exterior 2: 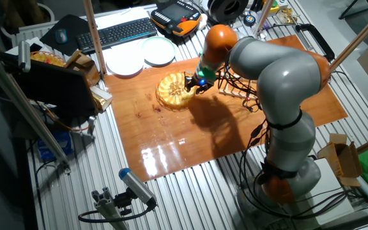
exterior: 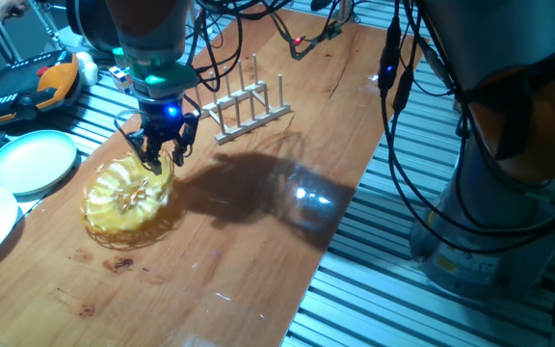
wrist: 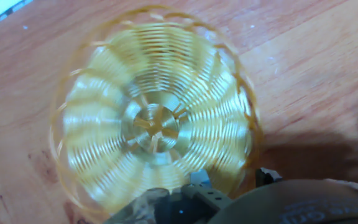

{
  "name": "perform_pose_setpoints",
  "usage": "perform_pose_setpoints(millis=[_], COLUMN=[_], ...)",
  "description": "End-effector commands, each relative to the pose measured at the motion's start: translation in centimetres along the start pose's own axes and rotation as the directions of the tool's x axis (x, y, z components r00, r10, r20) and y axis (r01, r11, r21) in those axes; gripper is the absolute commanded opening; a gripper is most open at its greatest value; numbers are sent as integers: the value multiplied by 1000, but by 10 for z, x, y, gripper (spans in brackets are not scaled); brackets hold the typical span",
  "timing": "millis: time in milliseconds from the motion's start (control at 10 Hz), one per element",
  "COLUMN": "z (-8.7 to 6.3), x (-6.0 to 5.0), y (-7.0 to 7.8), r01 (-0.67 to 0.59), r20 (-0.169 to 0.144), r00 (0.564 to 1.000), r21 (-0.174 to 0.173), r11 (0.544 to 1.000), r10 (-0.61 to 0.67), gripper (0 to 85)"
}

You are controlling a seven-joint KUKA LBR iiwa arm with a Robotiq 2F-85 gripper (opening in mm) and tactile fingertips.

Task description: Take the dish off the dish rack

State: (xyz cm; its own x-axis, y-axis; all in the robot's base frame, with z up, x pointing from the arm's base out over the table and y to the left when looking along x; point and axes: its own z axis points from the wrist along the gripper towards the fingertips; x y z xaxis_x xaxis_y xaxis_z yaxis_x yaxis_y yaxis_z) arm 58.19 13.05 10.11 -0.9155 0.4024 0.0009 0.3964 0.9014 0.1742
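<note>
Resting on the brown wooden table [exterior: 258, 222]: round yellow woven wicker dish [exterior: 126, 196], well clear of the small light wooden peg rack [exterior: 251, 108]. Black two-finger gripper [exterior: 159, 154] sits at dish's rim; fingers' grip state unclear, can't tell.

The dish [exterior: 126, 198] lies on the table [exterior: 258, 241], apart from the dish rack [exterior: 251, 109], beside two plates [exterior: 29, 162].

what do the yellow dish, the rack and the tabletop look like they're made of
The dish looks like woven wicker or glossy plastic strands: an open lattice with a scalloped rim. The dish rack seems pale unfinished wood, thin dowel pegs on rails. The tabletop looks like varnished wood, with visible grain and lamp glare.
</note>
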Motion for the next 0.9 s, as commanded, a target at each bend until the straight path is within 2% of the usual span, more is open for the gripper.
perform_pose_setpoints(millis=[0, 200, 300, 500, 600, 800], z=[3, 3, -3, -21, -32, -53], x=[-1, -5, -7, -11, -10, -5], y=[-1, -5, -9, -21, -29, -39], r01=[4, 27, 49, 82, 100, 115], r20=[13, 43, 59, 69, 78, 70], r00=[1000, 999, 997, 994, 991, 990], r21=[7, 30, 57, 95, 118, 136], r11=[1000, 999, 997, 992, 988, 984], r10=[-4, -29, -52, -89, -110, -125], gripper=[440, 410, 377, 267, 203, 80])
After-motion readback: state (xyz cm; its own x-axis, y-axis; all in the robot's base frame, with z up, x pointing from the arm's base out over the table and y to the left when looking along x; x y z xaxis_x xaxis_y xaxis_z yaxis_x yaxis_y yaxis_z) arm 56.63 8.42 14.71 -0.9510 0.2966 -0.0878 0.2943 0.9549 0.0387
